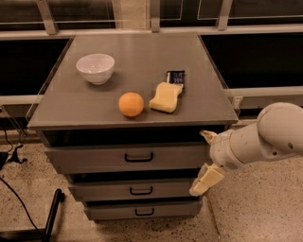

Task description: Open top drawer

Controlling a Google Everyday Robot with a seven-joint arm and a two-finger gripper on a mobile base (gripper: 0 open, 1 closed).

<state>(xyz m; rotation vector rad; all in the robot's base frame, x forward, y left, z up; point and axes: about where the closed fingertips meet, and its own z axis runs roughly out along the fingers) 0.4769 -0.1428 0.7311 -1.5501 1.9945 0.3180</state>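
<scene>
In the camera view, at the cabinet's right edge, the hand point(199, 163) hangs empty, its two fingers spread wide. The top drawer point(94, 159) lies just left of it and looks not yet drawn out. Its black bar handle point(138, 157) is farther left; the spread probably readies the hand to take it. Above the hand, the tabletop point(61, 113) carries a white bowl point(95, 68), an orange point(130, 104) and a sponge point(165, 97).

A robot test lab, by the look: the gripper point(207, 159) hangs beside a grey metal bench point(142, 61), speckled floor point(255, 212) beneath it, loose cables point(16, 201) far to its left, dark metal-framed windows point(94, 9) above it.
</scene>
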